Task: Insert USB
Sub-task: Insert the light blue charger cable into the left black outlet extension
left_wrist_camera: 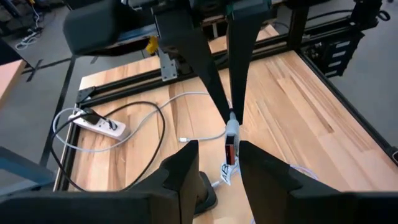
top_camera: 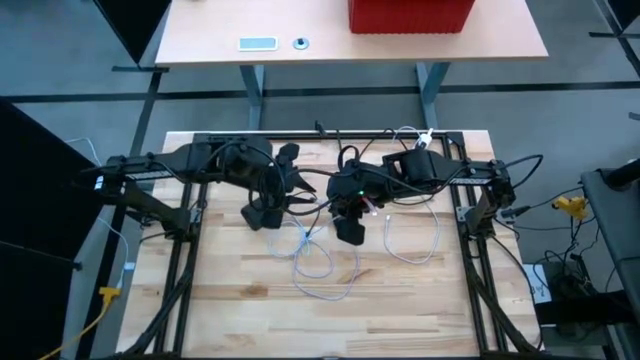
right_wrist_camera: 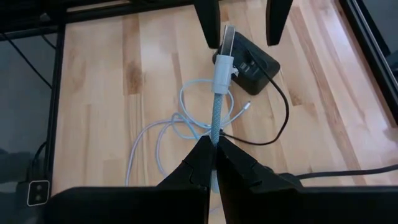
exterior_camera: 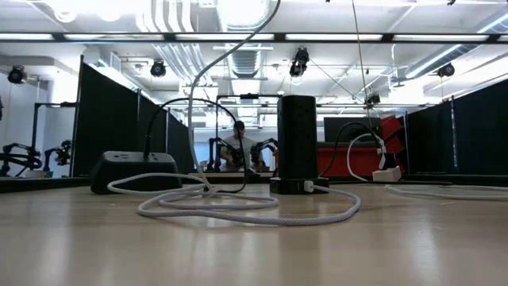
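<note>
Midway through the task, both arms meet over the middle of the wooden table (top_camera: 240, 300). Right gripper (right_wrist_camera: 215, 163) is pinched shut on the braided cable (right_wrist_camera: 216, 121) just behind the grey USB plug (right_wrist_camera: 225, 56), holding it in the air. Left gripper (left_wrist_camera: 217, 163) stands part-open around the plug, whether touching it cannot be told. Judged next move: close the left gripper on the plug and open the right one to let go, a handover in the air. Pale cable slack loops loosely on the smooth boards.
</note>
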